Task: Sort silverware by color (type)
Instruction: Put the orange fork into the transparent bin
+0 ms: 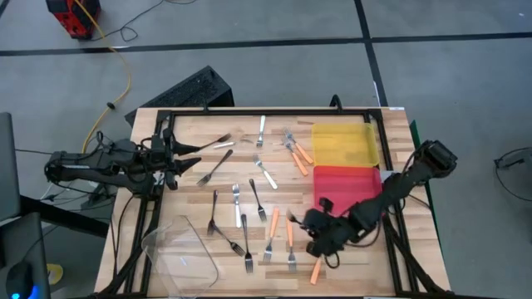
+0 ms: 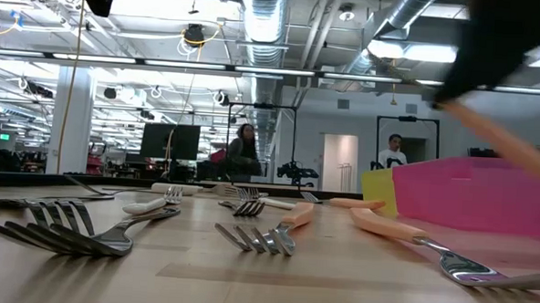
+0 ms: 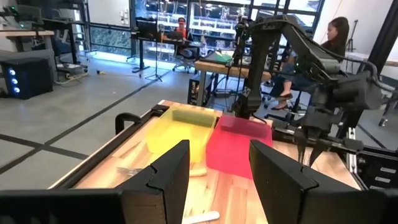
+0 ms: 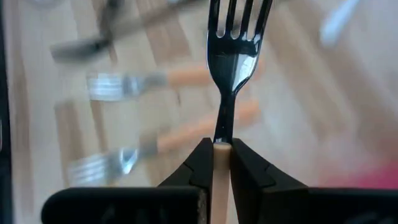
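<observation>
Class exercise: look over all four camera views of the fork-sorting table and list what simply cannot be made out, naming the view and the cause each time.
- Right wrist view: the held fork has its handle hidden between the right gripper fingers; the forks beneath are blurred.
- High view: the right gripper's body partly hides its fingers, so its grip cannot be seen clearly.
- Low view: the red tray hides what lies in it.
- Left wrist view: the left gripper fingers block the near table.
</observation>
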Controlling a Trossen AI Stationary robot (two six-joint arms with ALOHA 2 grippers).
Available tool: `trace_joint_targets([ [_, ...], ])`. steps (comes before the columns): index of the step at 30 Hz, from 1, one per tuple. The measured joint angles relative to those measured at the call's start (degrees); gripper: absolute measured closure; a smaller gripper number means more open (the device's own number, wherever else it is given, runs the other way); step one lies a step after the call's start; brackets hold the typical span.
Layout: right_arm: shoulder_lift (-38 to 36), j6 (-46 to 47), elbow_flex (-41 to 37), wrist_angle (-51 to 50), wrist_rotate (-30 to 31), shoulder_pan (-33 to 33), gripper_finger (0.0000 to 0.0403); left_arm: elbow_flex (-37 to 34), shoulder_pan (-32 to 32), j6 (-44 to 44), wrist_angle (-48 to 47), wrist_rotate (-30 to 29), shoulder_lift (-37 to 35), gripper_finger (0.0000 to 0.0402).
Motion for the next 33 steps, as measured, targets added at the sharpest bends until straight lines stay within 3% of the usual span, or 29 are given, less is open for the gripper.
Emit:
trace_joint_targets([
  [7, 0.2, -24.9, 0.0, 21.0, 0.2, -10.7, 0.0348, 0.0, 0.0, -0.2, 0.0, -0.1, 0.0, 0.0250],
  [14, 4.8, -41.8, 0.2, 48.6, -9.6, -17.4, 0.0348, 0.0, 0.0, -1.9, 0.0, -0.1, 0.0, 0.0250],
  [19, 13.1, -48.6, 2.8, 64.7, -15.1, -19.0, 0.0348, 0.0, 0.0, -2.2, 0.6, -0.1, 0.0, 0.0250],
  [24, 25.0, -50.7, 14.8, 73.1, -25.2, -20.0, 0.0348, 0.0, 0.0, -3.5, 0.7, -0.2, 0.0, 0.0250],
  [33, 44.1, -50.3, 43.1, 66.2, -39.5, -20.2, 0.0340, 0.0, 0.0, -3.5, 1.9, -0.2, -0.5, 0.0250],
])
